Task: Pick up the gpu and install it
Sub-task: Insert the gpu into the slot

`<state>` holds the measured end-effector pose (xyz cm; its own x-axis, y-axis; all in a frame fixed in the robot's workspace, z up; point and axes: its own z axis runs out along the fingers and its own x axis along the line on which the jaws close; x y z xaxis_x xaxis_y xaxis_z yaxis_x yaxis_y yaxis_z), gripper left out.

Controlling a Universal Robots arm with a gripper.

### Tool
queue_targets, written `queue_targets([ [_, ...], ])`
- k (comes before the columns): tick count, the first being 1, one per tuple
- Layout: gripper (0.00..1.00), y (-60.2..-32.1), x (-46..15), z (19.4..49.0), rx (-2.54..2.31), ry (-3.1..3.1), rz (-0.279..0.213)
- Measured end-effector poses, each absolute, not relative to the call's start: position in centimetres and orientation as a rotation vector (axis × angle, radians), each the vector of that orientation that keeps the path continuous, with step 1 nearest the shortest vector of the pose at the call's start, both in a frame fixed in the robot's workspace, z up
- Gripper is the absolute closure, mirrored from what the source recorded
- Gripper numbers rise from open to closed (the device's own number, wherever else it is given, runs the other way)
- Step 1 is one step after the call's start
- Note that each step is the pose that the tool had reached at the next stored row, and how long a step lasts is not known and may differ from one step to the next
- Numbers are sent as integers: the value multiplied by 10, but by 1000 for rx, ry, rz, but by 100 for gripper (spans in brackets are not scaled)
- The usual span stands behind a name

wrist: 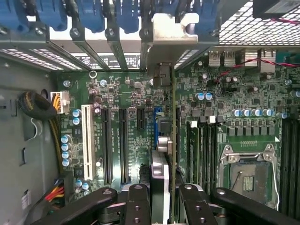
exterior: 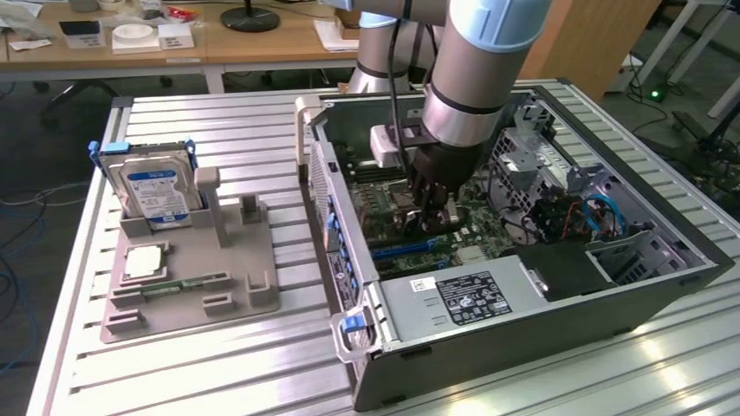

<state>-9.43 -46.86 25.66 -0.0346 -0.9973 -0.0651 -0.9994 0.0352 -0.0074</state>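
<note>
My gripper (exterior: 432, 206) reaches down inside the open computer case (exterior: 647, 290), over the motherboard (wrist: 126, 93). It is shut on the gpu (wrist: 160, 174), which the wrist view shows edge-on between the two black fingers (wrist: 136, 204). The card stands upright, in line with the blue expansion slot (wrist: 156, 125). Its pale metal end bracket (wrist: 169, 30) sits at the rear slot openings of the case, among the blue retainer clips (wrist: 126, 14). I cannot tell whether the card's lower edge is in the slot.
Black expansion slots (wrist: 123, 145) and a white slot (wrist: 86, 140) lie beside the card, and the CPU socket (wrist: 247, 176) on its other side. The power supply (exterior: 463, 299) fills the case's near end. A grey fixture (exterior: 191, 277) holds the blue-labelled hard drive (exterior: 156, 195) and the memory stick (exterior: 173, 284).
</note>
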Motion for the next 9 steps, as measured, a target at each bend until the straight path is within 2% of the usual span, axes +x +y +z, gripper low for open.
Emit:
queue_targets([
  [9,72,-469,-99,250,-2146,2222,62],
])
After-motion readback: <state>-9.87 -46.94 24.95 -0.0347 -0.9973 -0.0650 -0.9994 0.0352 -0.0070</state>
